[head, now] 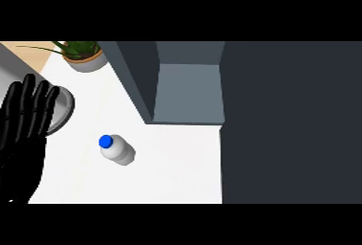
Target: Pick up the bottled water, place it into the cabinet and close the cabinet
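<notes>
Left of the open cabinet (187, 93), bottled water (117, 150) upright on the counter (176, 167), ungrasped; left hand (25, 119) open and resting farther left; pick-up pending, needing a reach and grasp.

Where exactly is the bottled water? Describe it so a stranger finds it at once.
Start at the dark cabinet with its open grey compartment, upper middle of the head view. On the white counter below and left of it stands the bottled water. It is the only small pale bottle with a bright blue cap, unlike the potted plant farther back.
</notes>
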`<act>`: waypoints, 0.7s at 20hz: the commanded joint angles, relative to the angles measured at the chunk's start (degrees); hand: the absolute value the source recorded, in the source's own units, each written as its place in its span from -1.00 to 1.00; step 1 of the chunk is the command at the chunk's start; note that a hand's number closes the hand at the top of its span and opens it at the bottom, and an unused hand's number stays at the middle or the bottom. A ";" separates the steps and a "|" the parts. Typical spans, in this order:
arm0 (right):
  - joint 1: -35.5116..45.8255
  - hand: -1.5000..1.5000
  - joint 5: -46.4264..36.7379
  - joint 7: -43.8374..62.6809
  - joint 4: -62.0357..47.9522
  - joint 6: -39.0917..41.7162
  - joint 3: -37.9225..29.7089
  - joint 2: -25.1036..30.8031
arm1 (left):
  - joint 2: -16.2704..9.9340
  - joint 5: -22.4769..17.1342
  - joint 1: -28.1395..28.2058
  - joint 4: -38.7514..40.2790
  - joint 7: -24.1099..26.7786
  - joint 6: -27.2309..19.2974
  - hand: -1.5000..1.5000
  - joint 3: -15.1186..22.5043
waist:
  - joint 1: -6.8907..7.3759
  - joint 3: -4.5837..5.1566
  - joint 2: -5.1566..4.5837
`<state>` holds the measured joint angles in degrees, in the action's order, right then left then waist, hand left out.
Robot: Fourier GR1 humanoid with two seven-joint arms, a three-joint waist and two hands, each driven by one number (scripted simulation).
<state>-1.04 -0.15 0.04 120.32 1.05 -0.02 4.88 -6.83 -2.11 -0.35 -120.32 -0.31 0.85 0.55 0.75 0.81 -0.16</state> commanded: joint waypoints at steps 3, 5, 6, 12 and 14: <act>-5.62 -1.00 -2.20 -1.76 5.55 1.64 1.73 0.51 | 1.44 0.81 2.59 -3.09 -0.44 1.41 -1.00 3.89 | -0.92 -0.81 0.27; -6.88 -1.00 -1.41 1.56 11.37 1.72 1.52 1.18 | 4.08 7.20 0.04 -3.78 -1.67 -1.42 -1.00 10.41 | -1.31 -0.82 0.35; -5.90 -1.00 -4.93 -2.81 6.05 1.61 4.10 0.06 | 4.76 8.29 -3.03 -1.57 -2.72 -1.42 -1.00 12.39 | -1.15 -0.84 0.22; -14.88 -1.00 15.16 9.66 7.10 3.88 7.38 -4.79 | 6.77 -6.97 10.96 -0.53 -13.89 -12.53 -1.00 15.09 | -1.10 -0.84 0.42; -13.33 -1.00 19.27 14.97 11.17 3.23 4.17 -3.01 | 6.80 -5.31 9.15 -0.68 -15.42 -14.64 -1.00 17.03 | -1.05 -0.83 0.27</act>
<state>-13.03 13.04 9.25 127.44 4.15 5.29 1.44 -0.59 -7.16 7.54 -120.77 -13.11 -9.53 13.80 -0.38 -0.02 0.05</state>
